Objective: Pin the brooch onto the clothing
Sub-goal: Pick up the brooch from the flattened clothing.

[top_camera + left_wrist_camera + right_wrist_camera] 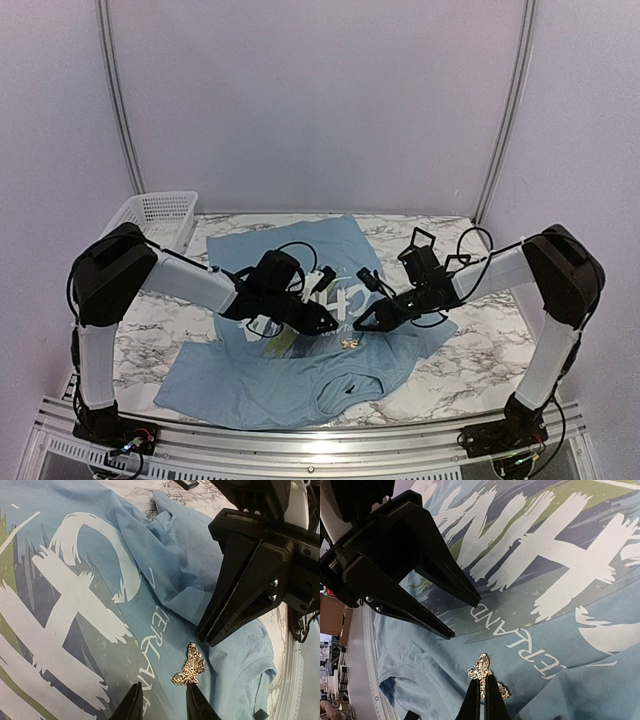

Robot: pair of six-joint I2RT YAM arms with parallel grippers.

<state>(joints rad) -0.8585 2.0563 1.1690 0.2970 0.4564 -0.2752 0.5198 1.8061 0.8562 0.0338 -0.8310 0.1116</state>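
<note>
Brooch [190, 671] lies flat on the blue shirt [165, 565], just below the lettering. We judge the fastening step is in hand: our right tool [482, 700] is closed, tips right at it, and our left tool [162, 707] stands parted just beside. Next we need the cloth held steady.

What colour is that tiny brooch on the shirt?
The brooch is shiny gold, with a leafy shape; the left wrist view shows it best.

White walls [320, 100] are closing in the cell, evenly lit. Two grey poles [115, 100] are rising at the back corners. A white basket [160, 215] is sitting far left on the marbled table [480, 340]; a metal rail [300, 440] is running along its near edge.
</note>
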